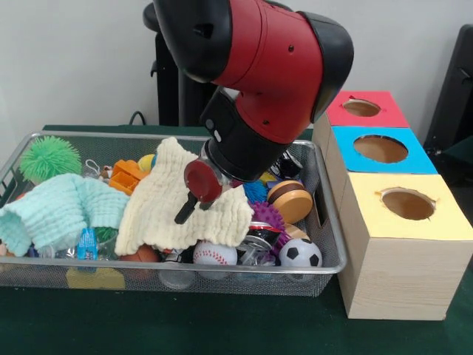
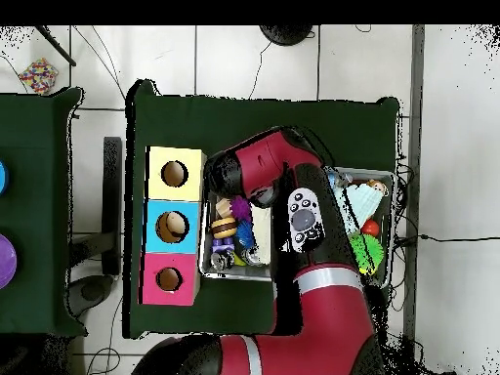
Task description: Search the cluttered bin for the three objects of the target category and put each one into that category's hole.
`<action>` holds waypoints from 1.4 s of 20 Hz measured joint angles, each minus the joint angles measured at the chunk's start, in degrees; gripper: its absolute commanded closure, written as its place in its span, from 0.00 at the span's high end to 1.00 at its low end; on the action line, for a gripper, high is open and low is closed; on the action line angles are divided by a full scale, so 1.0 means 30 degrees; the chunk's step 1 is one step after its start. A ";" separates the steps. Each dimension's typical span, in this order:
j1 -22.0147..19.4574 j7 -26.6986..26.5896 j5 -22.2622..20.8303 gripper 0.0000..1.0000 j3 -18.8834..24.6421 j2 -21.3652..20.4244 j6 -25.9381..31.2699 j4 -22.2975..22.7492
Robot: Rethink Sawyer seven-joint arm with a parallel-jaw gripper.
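Observation:
A wire basket (image 1: 330,222) holds a jumble of toys and cloths. My gripper (image 1: 185,211) hangs low over its middle, right against a cream knitted cloth (image 1: 151,211) that drapes over other items. Along the basket's front lie a baseball (image 1: 214,254), a soccer ball (image 1: 300,254) and an orange ball (image 1: 140,255). A purple spiky ball (image 1: 267,217) and a brown-and-cream disc (image 1: 290,200) sit to the right. The wooden box beside the basket has a red hole (image 1: 362,108), a blue hole (image 1: 380,149) and a yellow hole (image 1: 408,203). In the overhead view the arm (image 2: 293,176) hides the gripper.
A mint cloth (image 1: 59,211) and a green spiky ball (image 1: 49,157) fill the basket's left end. The box (image 2: 174,227) stands close against the basket's (image 2: 234,271) side. Green cloth covers the table (image 1: 222,325). A second table (image 2: 29,195) shows at the overhead view's left.

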 measured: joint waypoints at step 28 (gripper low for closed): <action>0.0073 -0.0518 -0.1825 1.00 0.0355 -0.1970 -0.1323 -0.0481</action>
